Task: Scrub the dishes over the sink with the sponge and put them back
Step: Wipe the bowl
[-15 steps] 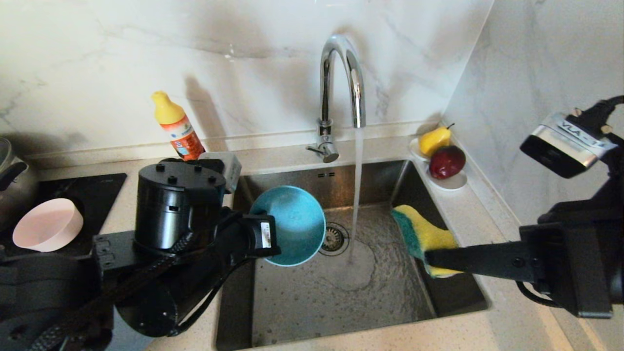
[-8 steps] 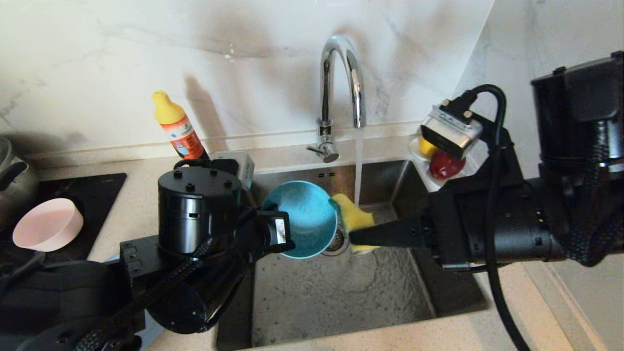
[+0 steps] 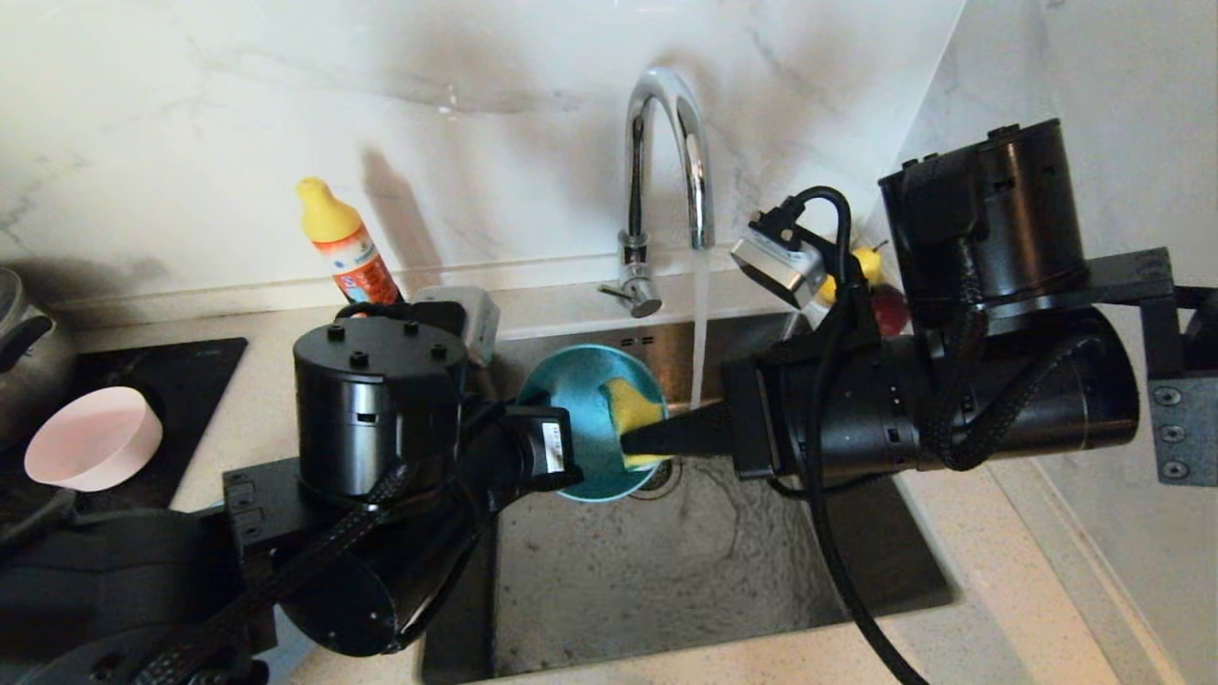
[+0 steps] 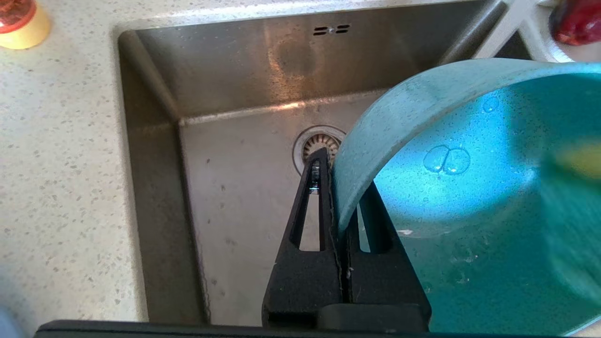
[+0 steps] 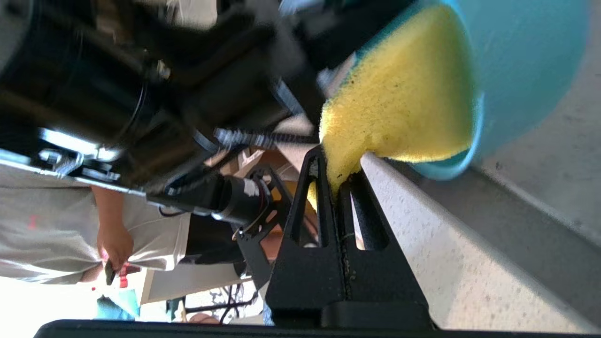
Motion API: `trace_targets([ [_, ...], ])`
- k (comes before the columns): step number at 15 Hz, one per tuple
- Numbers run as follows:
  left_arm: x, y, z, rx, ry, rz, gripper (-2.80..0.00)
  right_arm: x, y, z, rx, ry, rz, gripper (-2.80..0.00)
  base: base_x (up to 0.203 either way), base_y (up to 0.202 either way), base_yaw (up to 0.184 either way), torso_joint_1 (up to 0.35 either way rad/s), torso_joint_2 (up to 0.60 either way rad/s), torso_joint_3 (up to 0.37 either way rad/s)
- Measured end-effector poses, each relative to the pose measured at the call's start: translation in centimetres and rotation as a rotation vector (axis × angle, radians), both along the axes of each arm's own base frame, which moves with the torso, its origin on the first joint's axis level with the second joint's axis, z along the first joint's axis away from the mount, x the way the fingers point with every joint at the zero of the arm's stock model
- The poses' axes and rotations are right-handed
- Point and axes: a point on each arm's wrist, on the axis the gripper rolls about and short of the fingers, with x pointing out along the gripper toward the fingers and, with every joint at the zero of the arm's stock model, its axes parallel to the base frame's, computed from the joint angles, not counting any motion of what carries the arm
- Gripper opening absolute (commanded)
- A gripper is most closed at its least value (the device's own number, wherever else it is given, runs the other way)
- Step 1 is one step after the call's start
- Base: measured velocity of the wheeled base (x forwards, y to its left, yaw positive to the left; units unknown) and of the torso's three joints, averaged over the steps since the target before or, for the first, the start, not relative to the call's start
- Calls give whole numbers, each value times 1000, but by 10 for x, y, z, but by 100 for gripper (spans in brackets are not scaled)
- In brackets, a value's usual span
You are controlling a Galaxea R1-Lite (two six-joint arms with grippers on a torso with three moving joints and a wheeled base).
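Over the steel sink (image 3: 666, 571), my left gripper (image 3: 557, 461) is shut on the rim of the teal bowl (image 3: 576, 395), which is tilted with its opening facing up toward my head camera. The left wrist view shows the rim pinched between the fingers (image 4: 335, 178) and the wet inside of the bowl (image 4: 469, 188). My right gripper (image 3: 636, 442) reaches in from the right, shut on the yellow sponge (image 3: 628, 414). The sponge (image 5: 404, 94) presses against the inside of the bowl (image 5: 526, 61). A pale pink bowl (image 3: 90, 440) sits on the dark hob at the far left.
Water runs from the chrome tap (image 3: 666, 143) just right of the bowl, above the drain strainer (image 4: 319, 141). An orange and yellow bottle (image 3: 347, 247) stands behind my left arm. A pear (image 3: 861, 262) and a red apple (image 3: 890, 306) lie behind my right arm. A pot (image 3: 19, 352) is at the far left.
My right arm has swung left from the sink's right side, carrying the sponge into the teal bowl. The left gripper and bowl have shifted slightly right and toward the tap.
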Motion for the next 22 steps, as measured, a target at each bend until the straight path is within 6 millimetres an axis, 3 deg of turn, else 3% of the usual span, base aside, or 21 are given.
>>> trace_targets([
  [8, -18, 4, -8, 17, 14, -39, -280, 24, -9, 1, 3, -4, -71, -280, 0, 0, 0, 0, 0, 0],
  [15, -24, 4, -7, 23, 9, -61, -280, 17, 2, 11, 7, -27, -29, -280, 0, 0, 0, 0, 0, 0],
  [22, -23, 2, -2, 0, -2, -59, -280, 10, 7, -7, -39, 23, -1, -280, 0, 0, 0, 0, 0, 0],
])
